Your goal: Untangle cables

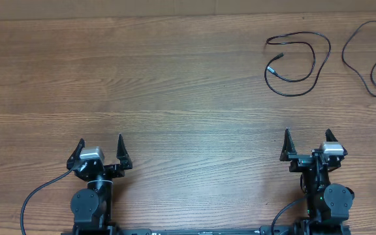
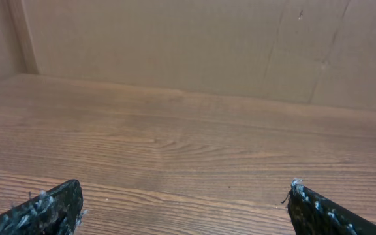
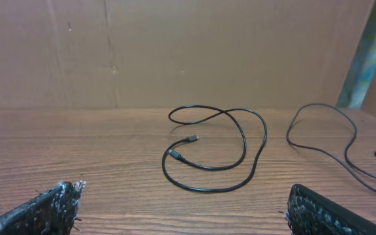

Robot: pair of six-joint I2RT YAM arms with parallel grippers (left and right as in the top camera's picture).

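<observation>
Two thin black cables lie apart on the wooden table at the far right. One cable [image 1: 318,68] [image 3: 243,140] forms a loose loop with both plug tips inside it. The other cable [image 1: 358,62] [image 3: 344,153] curves along the right edge, partly cut off by the frame. My left gripper [image 1: 100,147] [image 2: 185,199] rests open near the front left, far from both cables, with only bare wood between its fingers. My right gripper [image 1: 308,138] [image 3: 181,202] stands open near the front right, well short of the looped cable, holding nothing.
A brown cardboard wall [image 3: 175,52] closes off the table's far side. The wooden tabletop [image 1: 142,78] stretches bare across the left and middle. Thin black wires [image 1: 34,196] trail from the grippers at the front edge.
</observation>
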